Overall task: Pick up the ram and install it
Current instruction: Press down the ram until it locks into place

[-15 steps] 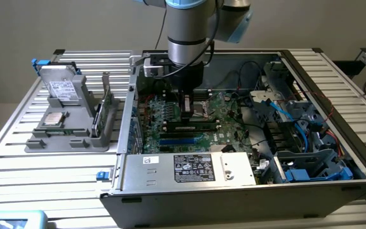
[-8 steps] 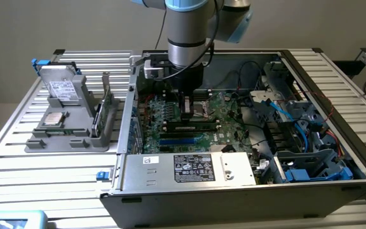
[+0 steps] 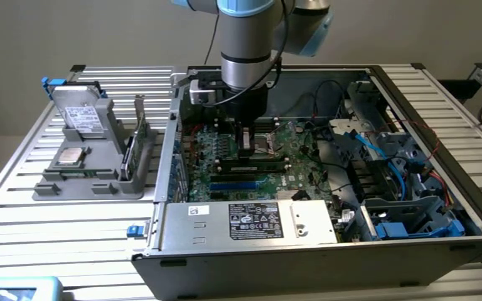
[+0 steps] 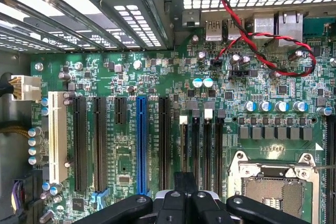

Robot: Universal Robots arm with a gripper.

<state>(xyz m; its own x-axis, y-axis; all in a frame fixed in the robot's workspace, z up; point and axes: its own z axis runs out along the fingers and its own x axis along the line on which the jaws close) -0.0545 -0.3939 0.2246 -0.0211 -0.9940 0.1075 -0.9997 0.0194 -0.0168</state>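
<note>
1. The arm reaches down into the open computer case [image 3: 325, 207], which lies on a slatted metal table [image 3: 23, 207], and the gripper [image 3: 248, 145] hangs low over the motherboard [image 3: 300, 141]
2. In the exterior view a ram stick [image 3: 253, 168] lies seated along a slot just below the gripper's tip, dark with a pale label; whether the fingers touch it cannot be told
3. The wrist view looks straight at the motherboard [image 4: 157, 82], with the gripper [image 4: 184, 195] at the picture's edge; its dark fingers sit close together, the gap between them narrow, and nothing is seen gripped between them
4. Just beyond the fingertips run the long black memory slots [image 4: 202, 145], beside the empty CPU socket [image 4: 273, 182]
5. A blue expansion slot [image 4: 142, 145] and a white one [image 4: 56, 140] stand further off, and a red-and-black twisted cable [image 4: 262, 51] loops over the board
6. On the exterior view's left, a grey holder [image 3: 90, 169] on the table carries upright parts, well apart from the case
</note>
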